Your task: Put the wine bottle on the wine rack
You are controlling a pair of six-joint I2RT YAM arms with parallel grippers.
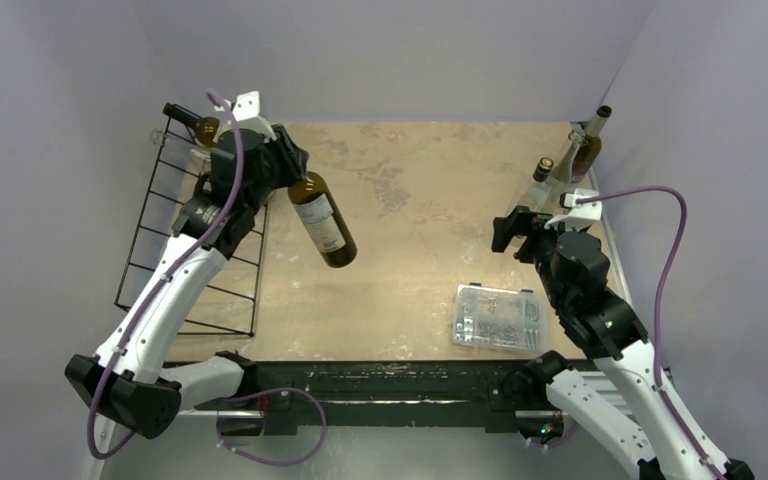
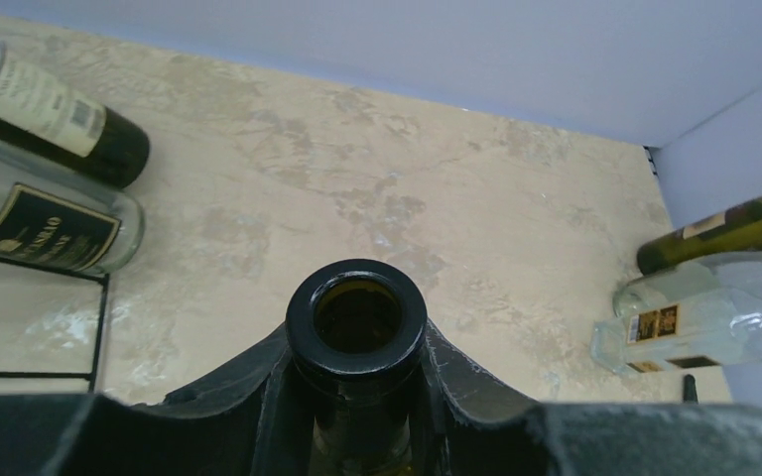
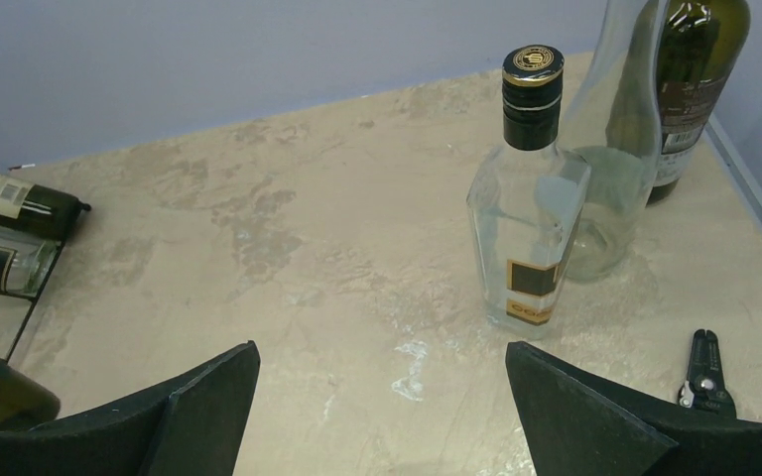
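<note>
**Bench** (image 1: 410,200): tan and mottled, carrying everything listed below.

**Wine rack** (image 1: 150,232): a black wire grid, sitting slanted along the bench's left edge. Two bottles (image 2: 55,104) are already lying at its far end, and the nearer cells are showing empty.

**Left arm** (image 1: 175,280): reaching up from its base across the rack, with the wrist bending right at the rack's far right corner. The left jaws are clamping shut around the neck of the wine bottle, just below its lip.

**Right arm** (image 1: 600,300): folding back on the right side. The right jaws are standing wide open, holding nothing and pointing left and toward the far side.

**Wine bottle** (image 1: 325,225): dark glass with a pale label, hanging tilted from its neck just beside the rack's right edge. Its base is pointing toward the near middle of the bench and appears to be off the surface. The step in hand is judged to be carrying the bottle to the rack. The next move is calling for a swing left over the wires, lining the body up with a free cell, then lowering it before letting go.

**Standing bottles** (image 3: 531,228): three are grouping in the far right corner, well apart from the rack.

**Plastic box** (image 1: 498,317): clear, lying near the right arm.

**Pliers** (image 3: 706,372): small, lying beside the standing bottles.
</note>
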